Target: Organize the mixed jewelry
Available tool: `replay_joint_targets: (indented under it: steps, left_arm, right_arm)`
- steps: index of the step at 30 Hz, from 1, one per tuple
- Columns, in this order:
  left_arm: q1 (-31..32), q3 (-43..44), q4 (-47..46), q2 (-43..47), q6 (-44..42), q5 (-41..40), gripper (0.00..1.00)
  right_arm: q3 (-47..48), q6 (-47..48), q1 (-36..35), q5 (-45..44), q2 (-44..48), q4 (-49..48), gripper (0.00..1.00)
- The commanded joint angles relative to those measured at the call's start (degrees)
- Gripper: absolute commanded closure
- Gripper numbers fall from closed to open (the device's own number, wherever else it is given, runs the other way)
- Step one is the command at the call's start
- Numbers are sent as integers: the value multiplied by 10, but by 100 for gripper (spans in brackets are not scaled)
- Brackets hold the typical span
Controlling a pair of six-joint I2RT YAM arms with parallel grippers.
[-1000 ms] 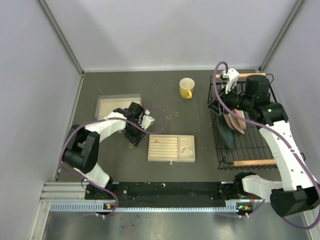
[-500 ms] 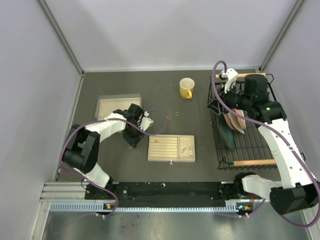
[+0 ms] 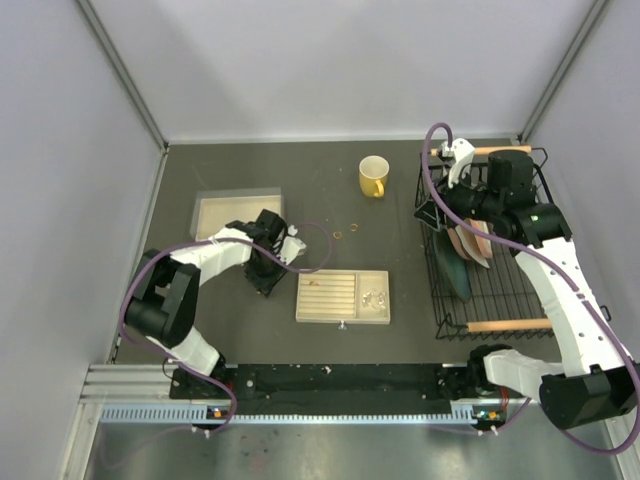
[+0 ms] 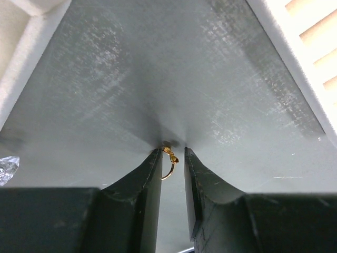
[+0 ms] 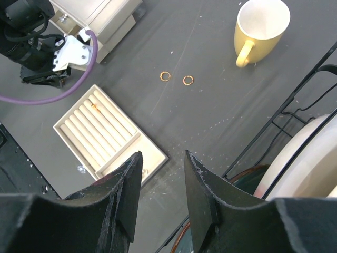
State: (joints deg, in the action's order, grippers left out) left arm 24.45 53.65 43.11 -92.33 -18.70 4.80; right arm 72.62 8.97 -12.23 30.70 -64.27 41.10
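Note:
In the left wrist view, a small gold ring with a bow [image 4: 169, 158] stands on the dark table between my left gripper's [image 4: 172, 154] fingertips. It touches the left finger; a thin gap separates it from the right finger. In the top view this gripper [image 3: 264, 284] is low on the table, left of the cream slotted jewelry box [image 3: 343, 297]. Two more gold rings [image 3: 339, 236] [image 3: 355, 230] lie behind the box. One small ring [image 5: 95, 107] sits in a slot. A silvery cluster [image 3: 375, 298] lies in the box's right compartment. My right gripper [image 5: 160, 158] is open and empty, up over the dish rack.
A yellow mug [image 3: 373, 176] stands at the back. A black wire dish rack [image 3: 490, 290] with plates fills the right side. A second cream tray [image 3: 238, 212] lies behind the left gripper. A clear faceted bit [image 4: 8, 168] shows at the left wrist view's edge.
My left gripper has moved toward the near edge and down over the ring on the table, which it now hides in the top view. The right arm has barely moved.

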Motion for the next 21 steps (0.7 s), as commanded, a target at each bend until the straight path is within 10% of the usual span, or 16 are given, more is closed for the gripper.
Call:
replay_joint_targets:
  steps: [1,21]
  left_arm:
    - [-2,-11,-11,24,-10,-6,73]
    - [-2,-16,-7,39,-22,-5,76]
  right_arm:
    - [-2,3,5,5,7,-23,62]
    - [-5,3,5,3,5,-25,62]
